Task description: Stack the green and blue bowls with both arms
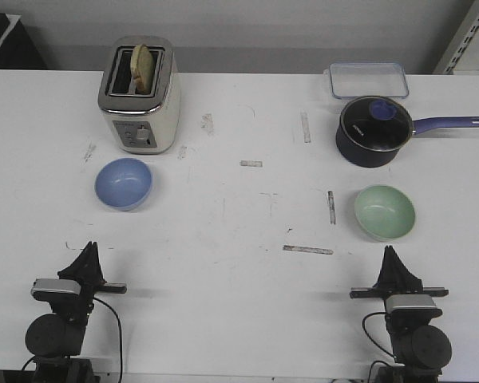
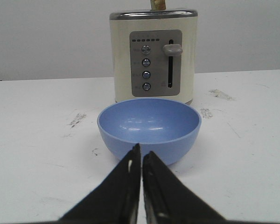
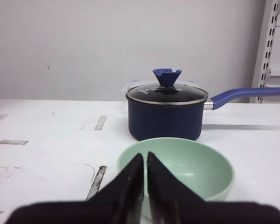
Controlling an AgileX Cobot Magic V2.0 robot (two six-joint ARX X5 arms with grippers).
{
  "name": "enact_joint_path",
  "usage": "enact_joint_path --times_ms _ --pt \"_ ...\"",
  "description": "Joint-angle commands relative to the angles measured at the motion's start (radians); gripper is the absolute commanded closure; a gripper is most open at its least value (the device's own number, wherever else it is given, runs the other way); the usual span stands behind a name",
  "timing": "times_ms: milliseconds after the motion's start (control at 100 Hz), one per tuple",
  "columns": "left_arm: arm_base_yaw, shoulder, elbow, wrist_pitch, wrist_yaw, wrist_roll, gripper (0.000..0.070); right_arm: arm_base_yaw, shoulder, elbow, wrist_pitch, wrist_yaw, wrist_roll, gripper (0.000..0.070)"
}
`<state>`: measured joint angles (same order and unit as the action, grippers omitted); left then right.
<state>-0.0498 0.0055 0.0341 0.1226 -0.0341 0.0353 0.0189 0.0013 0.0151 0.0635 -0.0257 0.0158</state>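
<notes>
The blue bowl [image 1: 124, 183] [image 2: 149, 128] stands upright on the white table at the left, in front of the toaster. The green bowl [image 1: 384, 212] [image 3: 191, 170] stands upright at the right, just in front of the saucepan. My left gripper [image 1: 89, 250] [image 2: 141, 151] rests near the table's front edge, short of the blue bowl, shut with nothing in it. My right gripper [image 1: 390, 253] [image 3: 145, 157] sits near the front edge just short of the green bowl, also shut and empty. Both bowls are empty.
A cream toaster [image 1: 140, 96] [image 2: 154, 56] with a slice of bread in it stands behind the blue bowl. A dark navy saucepan [image 1: 374, 131] [image 3: 166, 114] with a glass lid and long blue handle sits behind the green bowl. A clear lidded container [image 1: 367, 80] lies at the back right.
</notes>
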Motion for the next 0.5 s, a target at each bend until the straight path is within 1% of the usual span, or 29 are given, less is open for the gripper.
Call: enact_joint_path --times_ms 0,490 --pt "0.002 -0.002 -0.022 0.012 0.001 -0.001 0.0698 0.0 0.0 -0.003 0.01 0.0 0.013 0.0696" --pt "0.002 -0.002 -0.022 0.012 0.001 -0.001 0.0698 0.0 0.0 0.01 0.01 0.0 0.013 0.0696"
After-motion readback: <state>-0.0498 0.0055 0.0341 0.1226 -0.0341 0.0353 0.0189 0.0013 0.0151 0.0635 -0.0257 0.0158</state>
